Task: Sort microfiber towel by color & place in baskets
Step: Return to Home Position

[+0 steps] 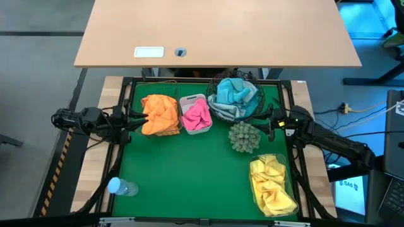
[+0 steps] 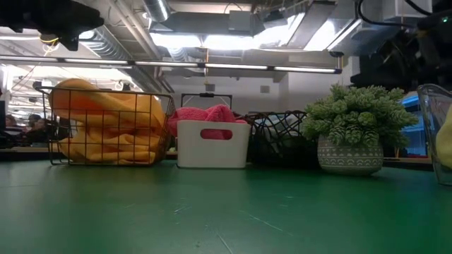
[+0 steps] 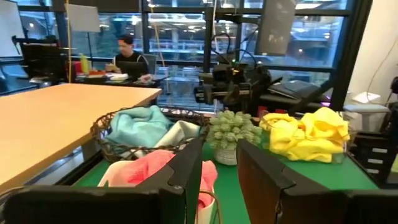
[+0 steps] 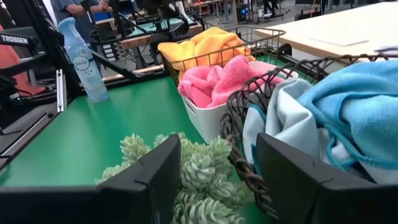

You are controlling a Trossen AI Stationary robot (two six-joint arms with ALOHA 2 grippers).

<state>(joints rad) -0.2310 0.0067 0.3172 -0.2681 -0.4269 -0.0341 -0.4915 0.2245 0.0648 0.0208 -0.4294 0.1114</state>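
The left end effector [image 3: 219, 163] and right end effector [image 4: 217, 171] are being held spread at the counter [image 1: 189, 171] edges; the yellow towels [image 1: 271, 185] are being judged soft, light, best pinched at a fold.

Overhead; low level; wrists apparently opposed, sharing plant [image 3: 233, 129].

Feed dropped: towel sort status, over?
Left gripper, right gripper open, empty, parked wide. Orange towels in wire basket, pink in white tub, blue in round basket, yellow in clear tray. Plant, bottle apart from grippers.
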